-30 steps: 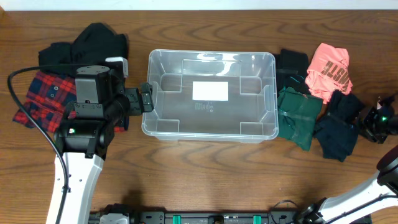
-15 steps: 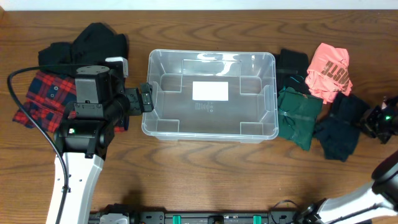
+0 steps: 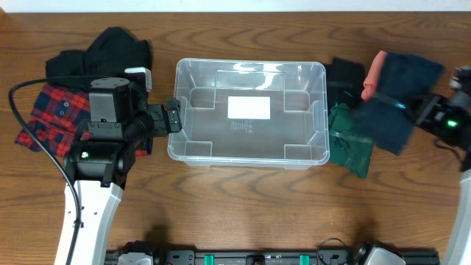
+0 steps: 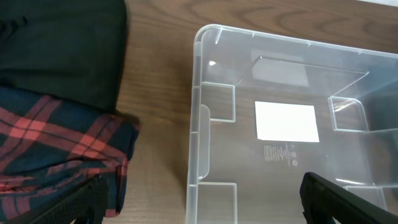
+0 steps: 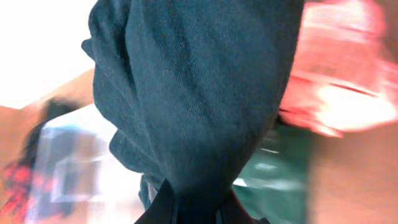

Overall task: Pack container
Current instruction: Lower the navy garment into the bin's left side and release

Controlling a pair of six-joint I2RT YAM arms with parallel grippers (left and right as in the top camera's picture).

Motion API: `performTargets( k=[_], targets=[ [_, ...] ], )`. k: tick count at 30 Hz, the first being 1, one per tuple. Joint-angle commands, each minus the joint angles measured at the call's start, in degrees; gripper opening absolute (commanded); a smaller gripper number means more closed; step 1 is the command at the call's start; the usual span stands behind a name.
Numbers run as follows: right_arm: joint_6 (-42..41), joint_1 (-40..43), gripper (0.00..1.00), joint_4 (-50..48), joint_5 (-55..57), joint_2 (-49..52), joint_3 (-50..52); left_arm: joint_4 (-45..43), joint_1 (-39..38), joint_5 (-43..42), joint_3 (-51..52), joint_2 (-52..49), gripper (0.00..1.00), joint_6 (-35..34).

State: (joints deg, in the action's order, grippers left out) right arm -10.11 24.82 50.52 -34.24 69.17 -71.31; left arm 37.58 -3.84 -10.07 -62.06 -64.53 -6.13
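Note:
The clear plastic container (image 3: 250,110) stands mid-table, empty, with a white label on its base; it also shows in the left wrist view (image 4: 292,124). My left gripper (image 3: 174,116) is open at the container's left wall, its fingers (image 4: 205,205) well above the rim. My right gripper (image 3: 427,110) is shut on a dark navy garment (image 3: 397,99) and holds it in the air right of the container. The garment fills the right wrist view (image 5: 199,93), blurred by motion.
A red plaid shirt (image 3: 48,118) and a black garment (image 3: 103,51) lie to the left. A green garment (image 3: 353,136), a black one (image 3: 344,73) and a coral one (image 3: 374,70) lie to the right of the container.
My right gripper has lifted the navy garment off the table and swung it up and left toward the container. The left arm has not moved.

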Motion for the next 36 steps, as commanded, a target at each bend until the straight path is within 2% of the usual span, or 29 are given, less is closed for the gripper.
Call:
performTargets(
  k=[1, 7, 12, 16, 22, 28, 29, 32, 36],
  targets=[
    [-10.25, -12.24, 0.01, -4.96, -3.72, -2.56, -0.28, 0.13, 0.28, 0.66, -0.68, 0.0, 0.98, 0.5],
    [-25.62, -33.29, 0.01, -22.38, 2.21, 2.89, -0.15, 0.13, 0.28, 0.66, -0.68, 0.0, 0.98, 0.5],
    [-35.26, -46.97, 0.01, -36.92, 8.96, 14.32, -0.15, 0.13, 0.28, 0.66, -0.68, 0.0, 0.98, 0.52],
    [-43.19, -52.89, 0.01, -43.71, 9.22, 24.63, -0.15, 0.13, 0.28, 0.66, -0.68, 0.0, 0.98, 0.5],
    [-49.48, -58.49, 0.01, -50.34, 7.8, 36.46, -0.15, 0.13, 0.28, 0.66, -0.68, 0.0, 0.98, 0.5],
    [-48.74, -59.89, 0.01, -49.94, 7.87, 41.55, -0.15, 0.13, 0.28, 0.66, -0.68, 0.0, 0.98, 0.5],
    [-47.58, -59.89, 0.04, -49.9, 7.93, 41.59, -0.15, 0.13, 0.28, 0.66, -0.68, 0.0, 0.98, 0.5],
    [-40.22, -59.19, 0.4, -49.9, 8.48, 41.18, -0.2, 0.13, 0.28, 0.66, -0.68, 0.0, 0.98, 0.52],
    [-36.0, -55.95, 0.51, -47.47, 8.2, 38.97, -0.22, 0.13, 0.28, 0.66, -0.68, 0.0, 0.98, 0.5]
  ],
)
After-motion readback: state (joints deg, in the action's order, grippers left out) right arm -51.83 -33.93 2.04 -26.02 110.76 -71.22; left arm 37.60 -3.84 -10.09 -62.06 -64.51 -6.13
